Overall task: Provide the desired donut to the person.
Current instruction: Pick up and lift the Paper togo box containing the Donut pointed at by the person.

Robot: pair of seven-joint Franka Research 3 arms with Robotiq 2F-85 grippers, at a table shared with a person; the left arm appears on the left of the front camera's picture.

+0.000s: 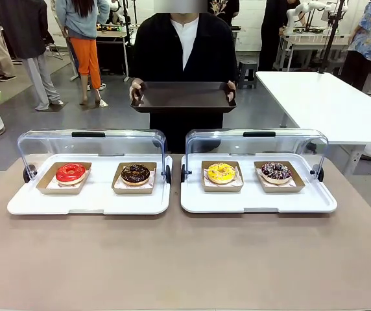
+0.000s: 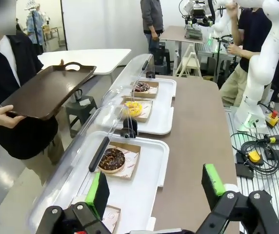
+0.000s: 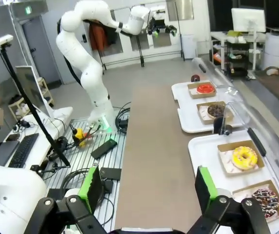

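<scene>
Currently, four donuts (image 1: 135, 173), likely soft and icing-fragile, sit in card boats (image 1: 221, 188) on lidded white trays (image 1: 95, 202) on the tabletop (image 1: 185, 259), best lifted by boat rims; left tool (image 2: 155, 187), right tool (image 3: 147, 187) wide open.

A red-glazed donut (image 1: 71, 172), chocolate-brown donut (image 1: 135, 173), yellow donut (image 1: 221, 172), dark donut (image 1: 276, 171) with seemingly pink-white sprinkles, white trays (image 1: 95, 204), dark brown serving tray (image 1: 183, 96), taupe desk (image 1: 185, 259).

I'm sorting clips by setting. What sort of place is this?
Probably a robotics lab staged as a donut counter, not a shop: a white robot arm with loose cables at its base, a monitor, and clear-lidded display trays on a plain worktable.
</scene>
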